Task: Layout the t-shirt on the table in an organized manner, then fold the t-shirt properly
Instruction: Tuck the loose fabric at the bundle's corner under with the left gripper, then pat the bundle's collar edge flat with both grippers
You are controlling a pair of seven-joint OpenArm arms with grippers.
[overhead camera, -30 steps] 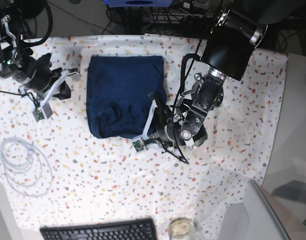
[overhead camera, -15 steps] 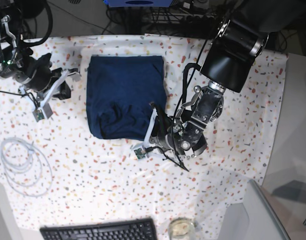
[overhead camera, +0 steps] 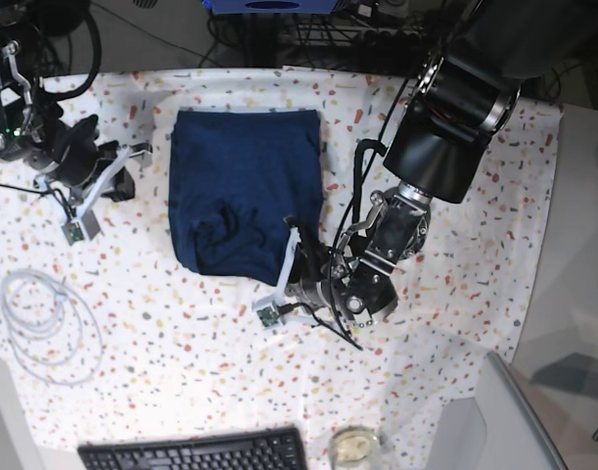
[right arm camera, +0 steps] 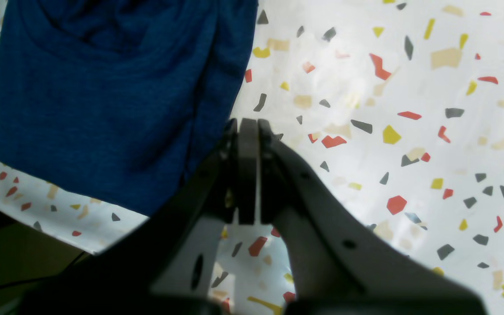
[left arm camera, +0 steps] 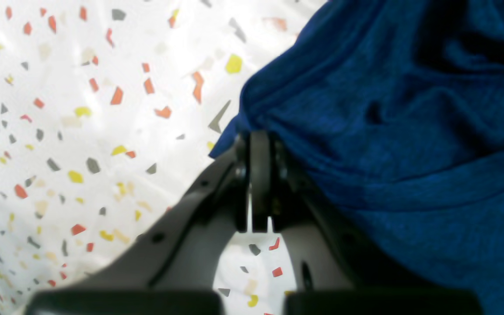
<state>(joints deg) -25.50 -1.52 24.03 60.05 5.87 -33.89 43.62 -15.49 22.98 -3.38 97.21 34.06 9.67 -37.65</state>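
**Left hand pinches the shirt's near corner**

Left hand (overhead camera: 291,266) has its fingers pressed together on the near corner of the t-shirt (overhead camera: 242,186); the left wrist view shows navy fabric bunched right at the fingertips (left arm camera: 258,144), so I judge it a grip on the hem, though the pinched cloth itself is hidden between the pads. A second ago this hand sat beside the corner with its fingers parted. Since then it has slid toward the front edge of the tabletop (overhead camera: 455,294), and the shirt's near hem has drawn in a little with it, leaving creases just beyond the hand. That suggests the arm is only adjusting this corner and is about to let go of it.

Right hand (overhead camera: 113,171) is also drawn together, but on nothing: in its wrist view the fingertips (right arm camera: 247,131) meet over bare speckled cloth, with the shirt's side edge just beside them and not touched. It has barely moved over the last second.

By count: one t-shirt, already a compact rectangle, lying between the two hands; two arms; one coil of white cable (overhead camera: 44,313) well to the near side of the right hand; one black keyboard (overhead camera: 196,452) and one small round dish (overhead camera: 354,446) at the front edge.
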